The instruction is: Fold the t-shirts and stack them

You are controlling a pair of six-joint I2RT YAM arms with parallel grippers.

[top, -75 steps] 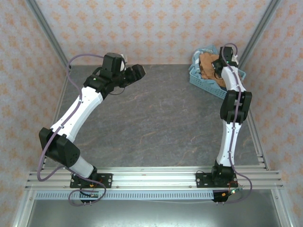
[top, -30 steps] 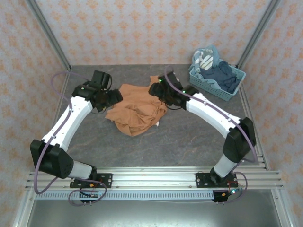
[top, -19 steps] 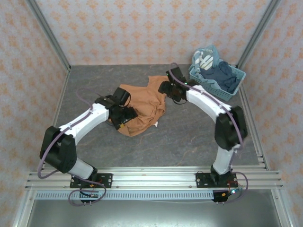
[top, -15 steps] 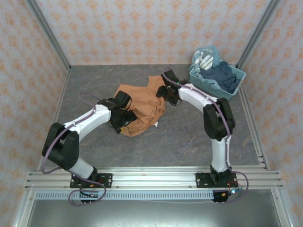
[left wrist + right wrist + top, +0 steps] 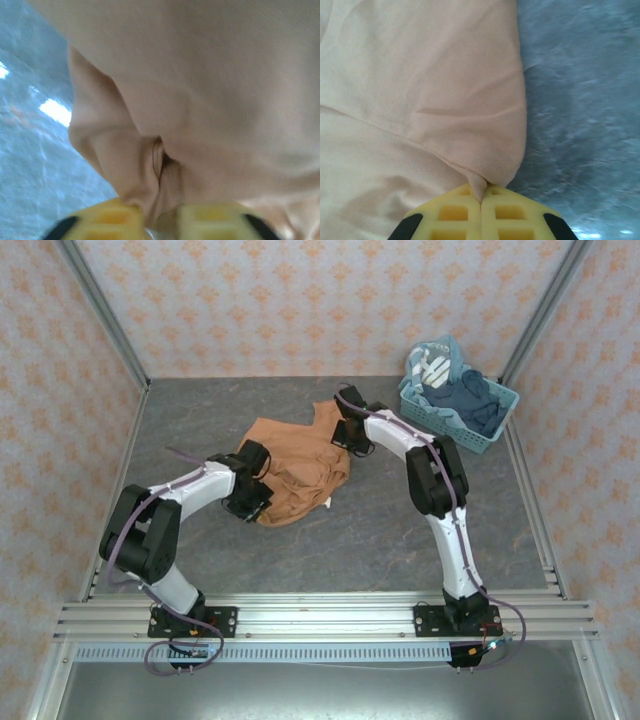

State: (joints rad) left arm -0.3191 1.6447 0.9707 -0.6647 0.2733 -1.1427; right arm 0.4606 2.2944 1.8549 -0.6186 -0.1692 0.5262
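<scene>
An orange-brown t-shirt point(image 5: 300, 462) lies crumpled in the middle of the grey table. My left gripper point(image 5: 258, 492) is at its lower left edge. In the left wrist view the yellow fingers point(image 5: 107, 222) are nearly shut on a bunched fold of the t-shirt point(image 5: 200, 75), with my left gripper point(image 5: 162, 220) at the bottom of the frame. My right gripper point(image 5: 350, 434) is at the shirt's upper right corner. In the right wrist view my right gripper point(image 5: 481, 197) is shut, pinching a small fold at the edge of the t-shirt point(image 5: 420, 75).
A light blue lattice basket point(image 5: 438, 426) stands at the back right, with dark blue clothing point(image 5: 465, 400) heaped in it. Bare grey table point(image 5: 400, 530) lies in front of the shirt. Metal frame posts and patterned walls close in the sides.
The left gripper has gone from open to nearly shut on the shirt. The left gripper shifted to the shirt's lower left edge, and the right one settled at its upper right corner.
</scene>
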